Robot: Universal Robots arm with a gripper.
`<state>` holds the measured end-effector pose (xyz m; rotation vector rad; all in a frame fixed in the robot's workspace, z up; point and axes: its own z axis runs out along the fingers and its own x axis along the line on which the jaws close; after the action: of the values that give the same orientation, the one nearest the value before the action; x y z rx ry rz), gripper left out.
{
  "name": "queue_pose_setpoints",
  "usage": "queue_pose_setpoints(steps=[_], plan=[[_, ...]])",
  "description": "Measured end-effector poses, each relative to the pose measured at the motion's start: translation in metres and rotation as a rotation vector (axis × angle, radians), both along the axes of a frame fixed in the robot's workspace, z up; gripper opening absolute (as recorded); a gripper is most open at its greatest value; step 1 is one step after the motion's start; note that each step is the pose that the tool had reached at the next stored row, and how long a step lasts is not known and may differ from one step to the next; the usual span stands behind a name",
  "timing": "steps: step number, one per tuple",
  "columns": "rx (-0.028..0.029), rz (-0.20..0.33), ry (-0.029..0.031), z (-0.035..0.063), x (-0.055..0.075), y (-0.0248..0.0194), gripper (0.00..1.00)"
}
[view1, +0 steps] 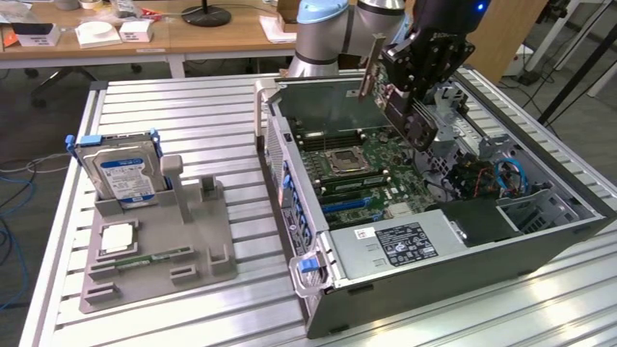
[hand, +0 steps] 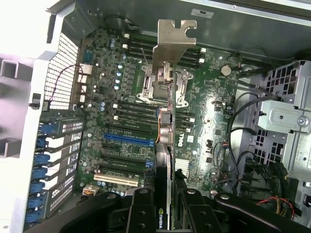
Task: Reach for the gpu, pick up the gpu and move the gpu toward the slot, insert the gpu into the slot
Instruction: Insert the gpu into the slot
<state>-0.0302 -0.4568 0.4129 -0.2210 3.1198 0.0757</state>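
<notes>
My gripper [view1: 412, 92] hangs over the open computer case [view1: 289, 217], shut on the gpu [view1: 403, 119]. The gpu is a dark circuit board with a silver end bracket [view1: 369, 69], and I hold it tilted in the air above the motherboard [view1: 362, 170]. In the wrist view the gpu [hand: 167, 126] appears edge-on, its bracket [hand: 174, 41] at the far end. Black fingers [hand: 142, 208] clamp both of its sides, with the gripper [hand: 165, 196] centred on the card. The blue slot [hand: 127, 139] lies on the motherboard [hand: 209, 111] below, a little to one side of the card's edge.
A grey fixture [view1: 159, 246] on the slatted table [view1: 193, 108] holds a blue-labelled hard drive [view1: 121, 173], a processor [view1: 115, 237] and a memory stick [view1: 149, 258]. Inside the case are the processor socket [hand: 163, 85], memory slots, a drive cage [hand: 284, 116] with cables, and a power supply [view1: 415, 242].
</notes>
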Motion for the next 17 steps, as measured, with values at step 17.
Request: queue_pose_setpoints(steps=[17], plan=[[0.0000, 0.018, 0.0000, 0.0000, 0.0065, 0.0000, 0.26]])
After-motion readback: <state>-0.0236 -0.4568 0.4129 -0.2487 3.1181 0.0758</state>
